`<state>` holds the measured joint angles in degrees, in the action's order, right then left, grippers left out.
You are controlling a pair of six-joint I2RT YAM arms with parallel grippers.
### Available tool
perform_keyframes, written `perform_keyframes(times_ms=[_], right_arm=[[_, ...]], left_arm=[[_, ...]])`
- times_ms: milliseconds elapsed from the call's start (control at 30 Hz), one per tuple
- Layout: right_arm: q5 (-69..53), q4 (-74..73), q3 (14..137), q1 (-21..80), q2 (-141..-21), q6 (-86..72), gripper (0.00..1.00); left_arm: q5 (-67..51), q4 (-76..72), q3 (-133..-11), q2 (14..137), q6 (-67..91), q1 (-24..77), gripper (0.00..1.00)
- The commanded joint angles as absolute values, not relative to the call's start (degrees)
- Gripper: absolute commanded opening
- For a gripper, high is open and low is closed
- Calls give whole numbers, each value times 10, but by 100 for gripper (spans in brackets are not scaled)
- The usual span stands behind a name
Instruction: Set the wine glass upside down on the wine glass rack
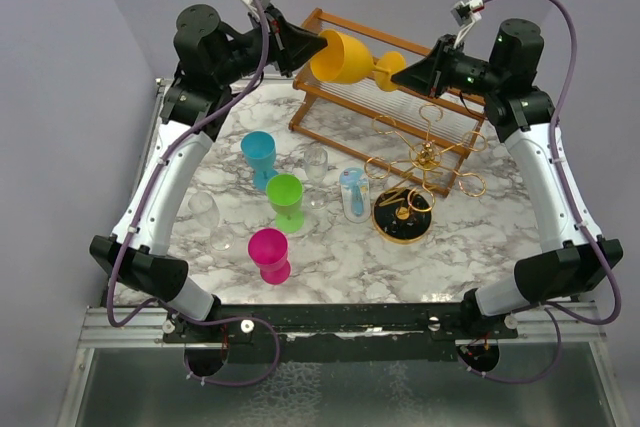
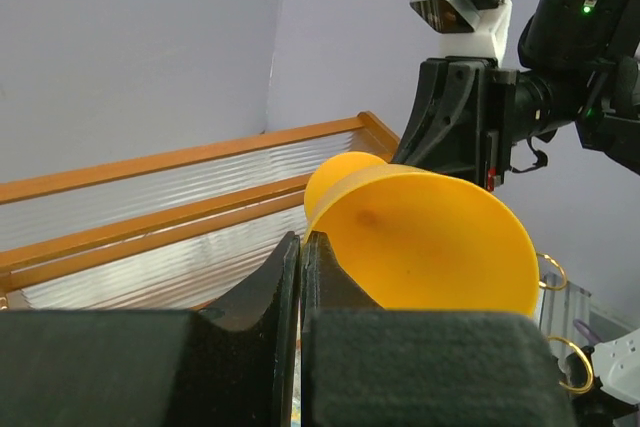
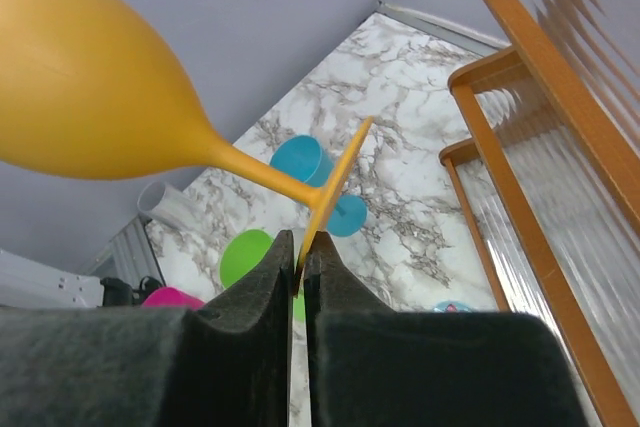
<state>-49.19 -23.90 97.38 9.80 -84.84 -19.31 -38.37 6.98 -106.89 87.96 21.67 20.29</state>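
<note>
Nearest on the marble table stands a pink cup, with a green cup just behind it and a blue cup farther back. To their right the gold wine glass rack stands on its round black base, its loop arms bare. Behind it, along the far edge, sits a brown wooden rack.

The yellow wine glass lies level in the air above that far edge, well apart from the gold stand, its bowl to the left and its foot to the right. The left gripper is pinched nearly closed on the wall of the bowl at its rim. The right gripper is clamped on the edge of the flat foot.
</note>
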Motion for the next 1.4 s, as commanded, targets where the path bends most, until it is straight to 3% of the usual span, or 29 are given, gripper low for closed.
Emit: perform_keyframes(times_ms=[0,167,367,500,733,1167,1367], right_arm=[[-436,-220,964,102,-837,-205,1],[-377,-230,964,100,-827,-189,1],[-318,-251,984,91,-825,-150,1],[-277,-257,987,86,-819,-120,1],[-180,-249,991,82,-777,-9,1],[-115,-262,1023,82,-742,355,1],[-57,-264,1024,82,-752,444,1]], left_arm=[[-371,60,-1053,864,192,210,2],[-360,79,-1037,849,173,210,21],[-318,126,-1022,819,136,210,56],[-292,171,-1014,797,89,210,69],[-228,245,-995,763,4,209,81],[-137,285,-950,740,-72,209,91],[-131,283,-942,739,-78,207,93]])
